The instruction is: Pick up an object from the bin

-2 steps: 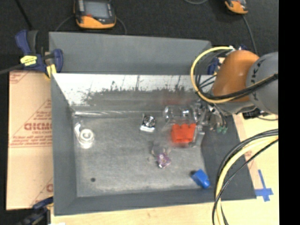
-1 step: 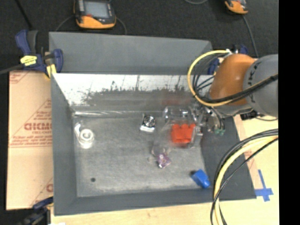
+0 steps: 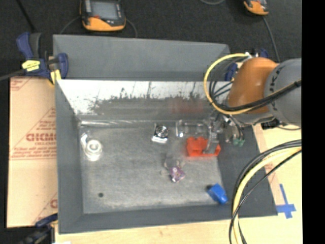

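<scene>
My gripper (image 3: 217, 132) hangs low at the right side of the bin, its metal fingers reaching down beside a red-orange plastic piece (image 3: 199, 147) that lies on the floor just left of and below them. Whether the fingers touch that piece I cannot make out. A clear glassy thing (image 3: 184, 128) lies just left of the gripper. A small purple and clear crumpled thing (image 3: 175, 173) sits lower, toward the bin's middle.
A small silver and black thing (image 3: 161, 133) lies at mid-bin. A clear round cup-like thing (image 3: 92, 148) rests at the left. A blue block (image 3: 217, 193) sits in the lower right corner. The arm's orange cover and cables hang over the right wall.
</scene>
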`<state>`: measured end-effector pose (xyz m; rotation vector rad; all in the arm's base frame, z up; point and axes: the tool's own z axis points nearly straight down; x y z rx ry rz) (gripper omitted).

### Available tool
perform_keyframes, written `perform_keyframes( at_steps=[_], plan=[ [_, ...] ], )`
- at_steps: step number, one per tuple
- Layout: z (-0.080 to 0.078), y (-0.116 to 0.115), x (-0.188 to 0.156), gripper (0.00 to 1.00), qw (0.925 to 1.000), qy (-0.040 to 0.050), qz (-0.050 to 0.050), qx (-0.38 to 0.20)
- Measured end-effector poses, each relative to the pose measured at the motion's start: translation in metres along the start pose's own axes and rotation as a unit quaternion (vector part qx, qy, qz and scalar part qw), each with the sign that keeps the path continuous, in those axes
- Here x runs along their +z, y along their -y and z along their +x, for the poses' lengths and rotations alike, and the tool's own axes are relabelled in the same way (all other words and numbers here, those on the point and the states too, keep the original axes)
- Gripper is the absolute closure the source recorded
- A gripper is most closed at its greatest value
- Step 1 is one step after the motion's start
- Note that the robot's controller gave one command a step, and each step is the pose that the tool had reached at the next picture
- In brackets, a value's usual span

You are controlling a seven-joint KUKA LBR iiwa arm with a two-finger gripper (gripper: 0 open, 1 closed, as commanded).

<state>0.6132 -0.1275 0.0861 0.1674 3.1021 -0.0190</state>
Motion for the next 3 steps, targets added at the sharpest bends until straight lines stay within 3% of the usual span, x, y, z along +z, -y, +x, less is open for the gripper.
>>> perform_keyframes(
  at_steps=[1, 2, 3],
  plan=[
    [0.024, -0.009, -0.085, 1.00, 0.9996, -0.0116, -0.004, -0.026],
    [0.046, 0.004, -0.160, 1.00, 0.9997, -0.0117, -0.004, -0.019],
    [0.007, -0.033, -0.170, 1.00, 0.9966, -0.0131, -0.006, -0.081]
  ],
)
